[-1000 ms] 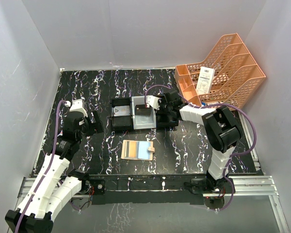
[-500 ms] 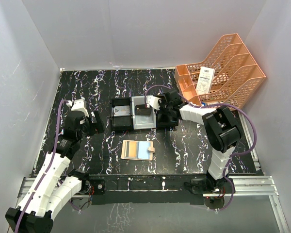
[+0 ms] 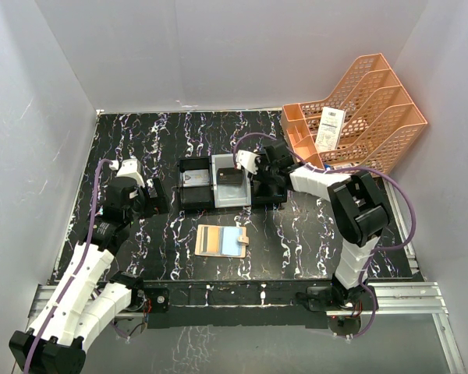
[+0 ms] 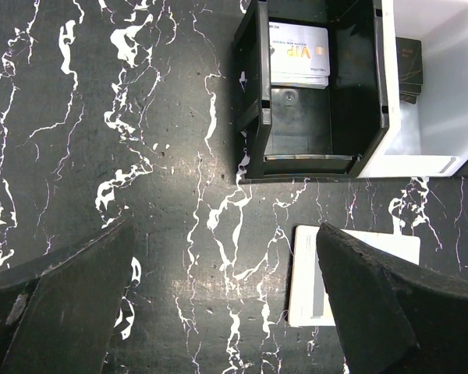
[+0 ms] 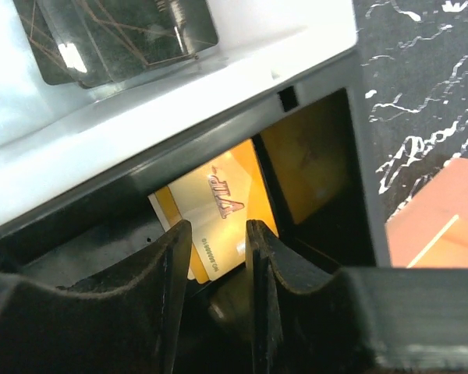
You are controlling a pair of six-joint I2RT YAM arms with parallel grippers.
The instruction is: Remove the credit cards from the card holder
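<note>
The card holder (image 3: 221,241) lies open and flat on the table in front of the tray (image 3: 200,202); its edge (image 4: 306,273) shows beside my left gripper's right finger. Three small stacks of credit cards lie in the tray. Silvery cards are in the left black compartment, black ones (image 5: 117,29) in the white middle one and gold ones (image 5: 218,199) in the right black one. My right gripper (image 5: 218,231) hangs over the gold cards' near corner, jaws a narrow gap apart, gripping nothing. My left gripper (image 4: 226,304) is wide open above bare table, left of the card holder.
An orange file rack (image 3: 359,117) holding a white receipt (image 3: 329,128) stands at the back right, close behind my right arm. White walls enclose the black marbled table (image 3: 140,140) on three sides.
The left arm has shifted slightly. The right arm stays at the tray's right compartment. The card holder and the cards lie as before.
</note>
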